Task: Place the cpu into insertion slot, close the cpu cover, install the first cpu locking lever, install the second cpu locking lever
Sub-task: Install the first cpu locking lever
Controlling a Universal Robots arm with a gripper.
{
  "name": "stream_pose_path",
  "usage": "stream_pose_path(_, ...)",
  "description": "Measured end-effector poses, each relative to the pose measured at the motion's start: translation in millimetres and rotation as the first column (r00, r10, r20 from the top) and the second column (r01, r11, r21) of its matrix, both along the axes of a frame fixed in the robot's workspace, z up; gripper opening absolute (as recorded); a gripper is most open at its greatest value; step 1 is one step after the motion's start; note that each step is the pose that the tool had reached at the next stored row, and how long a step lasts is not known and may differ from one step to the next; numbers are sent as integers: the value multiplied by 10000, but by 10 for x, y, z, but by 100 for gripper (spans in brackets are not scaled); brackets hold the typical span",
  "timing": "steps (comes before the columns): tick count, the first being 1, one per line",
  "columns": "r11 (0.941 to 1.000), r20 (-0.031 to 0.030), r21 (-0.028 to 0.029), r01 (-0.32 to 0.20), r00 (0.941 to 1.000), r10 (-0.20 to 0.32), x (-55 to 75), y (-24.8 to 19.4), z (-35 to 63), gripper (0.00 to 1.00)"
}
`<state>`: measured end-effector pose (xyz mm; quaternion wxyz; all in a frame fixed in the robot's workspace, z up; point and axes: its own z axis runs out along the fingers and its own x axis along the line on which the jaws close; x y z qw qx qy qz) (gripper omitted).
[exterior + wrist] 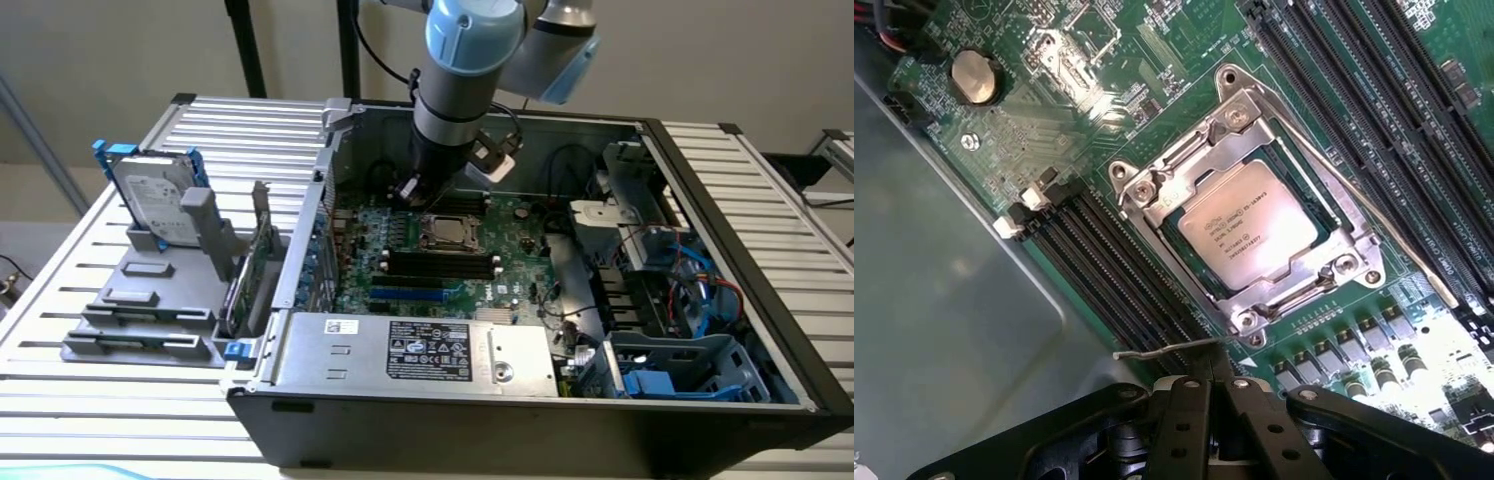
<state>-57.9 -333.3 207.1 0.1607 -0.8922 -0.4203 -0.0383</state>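
Note:
The cpu [1249,232] lies silver face up in the insertion slot [1366,272] on the green board [514,260]. The cpu cover [1184,160] is folded down flat around it. One thin locking lever [1374,215] runs along the socket's side next to the memory slots. A second lever's wire end [1164,351] sticks out just beyond my fingertips [1184,400]; I cannot tell whether they touch it. My gripper [1216,385] is shut with nothing between its fingers. In the exterior view the gripper [416,195] hangs inside the case just behind the socket [445,236].
Long black memory slots [1109,265] flank the socket. A coin battery [976,77] sits on the board. The grey case wall [944,300] is close by. A power supply [414,350] and blue drive cage [681,370] fill the case front. A hard drive [154,200] stands outside.

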Motion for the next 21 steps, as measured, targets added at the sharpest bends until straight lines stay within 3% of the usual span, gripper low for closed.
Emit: stream_pose_path(21, 10000, -19, -6, -1, 10000, 1, 251, 0, -28, 11)
